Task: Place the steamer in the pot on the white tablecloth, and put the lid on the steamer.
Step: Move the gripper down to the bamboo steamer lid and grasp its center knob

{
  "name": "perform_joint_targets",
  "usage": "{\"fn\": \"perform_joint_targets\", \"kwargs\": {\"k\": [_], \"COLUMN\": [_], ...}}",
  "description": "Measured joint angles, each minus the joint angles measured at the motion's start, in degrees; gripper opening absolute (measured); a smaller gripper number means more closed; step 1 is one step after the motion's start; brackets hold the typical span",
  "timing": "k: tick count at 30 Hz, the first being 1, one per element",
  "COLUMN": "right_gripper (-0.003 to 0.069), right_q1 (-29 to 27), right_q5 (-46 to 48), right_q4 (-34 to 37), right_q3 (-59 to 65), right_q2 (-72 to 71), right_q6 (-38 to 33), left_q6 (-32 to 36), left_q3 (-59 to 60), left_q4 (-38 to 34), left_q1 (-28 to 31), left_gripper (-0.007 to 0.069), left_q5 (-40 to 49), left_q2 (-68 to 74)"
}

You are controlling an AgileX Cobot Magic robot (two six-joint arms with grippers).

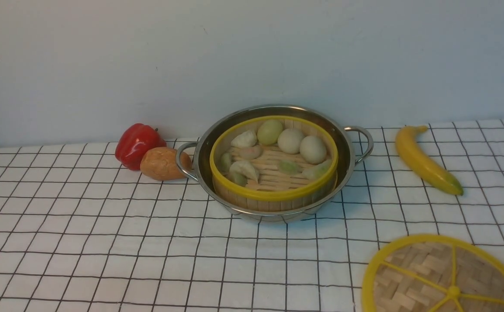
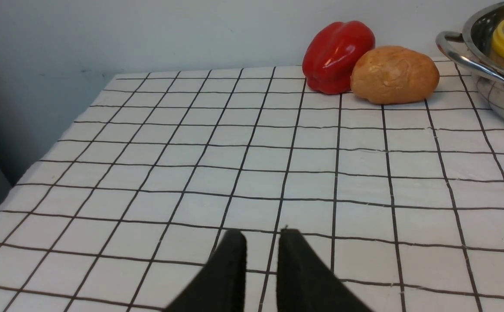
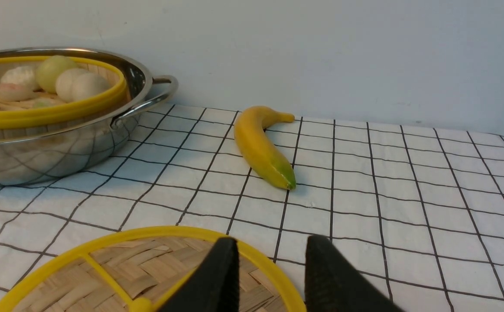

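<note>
Steamer point(image 1: 273, 196) sits level inside the pot point(image 1: 348, 149) with its dumplings showing; first half of the task looks done. Lid point(image 3: 104, 277) lies flat on the white tablecloth point(image 1: 104, 242), not yet lifted.

Right gripper point(image 3: 272, 242): fingers moderately wide, empty. One finger is above the woven face just inside the yellow rim, the other beyond the rim over bare cloth, so the rim runs between them.

Left gripper point(image 2: 262, 236): narrow gap, nothing between, bare cloth under the tips, pot well ahead of them.

Risks, as judged:
- An edge pinch on a thin flat disc is weak; the lid may droop from the fingers or slip out on the lift.
- The outer finger could catch cloth when closing and drag it, shifting the pot.
- Banana point(image 3: 262, 147) lies ahead of the right fingers, beside the pot; a low carry could clip it.
- A tilted lid may land on the steamer rim cocked.
</note>
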Motion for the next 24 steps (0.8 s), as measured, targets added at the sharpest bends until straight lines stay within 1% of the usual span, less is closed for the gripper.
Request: {"fn": "perform_joint_targets", "kwargs": {"k": [10,13,16,19,21,22,24], "right_gripper": [0.0243,0.0243,0.0243,0.0243,0.0243,0.0243,0.0243], "right_q1": [0.00,0.00,0.00,0.00,0.00,0.00,0.00], "right_q5": [0.00,-0.08,-1.73,-4.71,-6.68,-7.90,-6.93], "right_q4": [-0.40,-2.74,-3.03,-1.34,-0.69,-0.03,0.96], "right_q3": [0.00,0.00,0.00,-0.60,-3.26,-7.48,-11.88], "right_q2": [0.00,0.00,0.00,-0.02,-0.07,-0.08,-0.07], "right_q6": [-0.08,-0.21,-0.14,0.79,1.19,1.71,2.38], "left_q6": [0.05,0.05,0.05,0.05,0.05,0.05,0.05], "left_q3": [0.02,0.02,0.02,0.02,0.02,0.02,0.02], "left_q4": [0.00,0.00,0.00,0.00,0.00,0.00,0.00], "left_q1": [0.00,0.00,0.00,0.00,0.00,0.00,0.00], "left_gripper": [0.0127,0.0129,0.0138,0.0138,0.0139,0.0146,0.0149], "left_q5": [0.00,0.00,0.00,0.00,0.00,0.00,0.00], "left_q2": [0.00,0.00,0.00,0.00,-0.08,-0.06,-0.10]}}
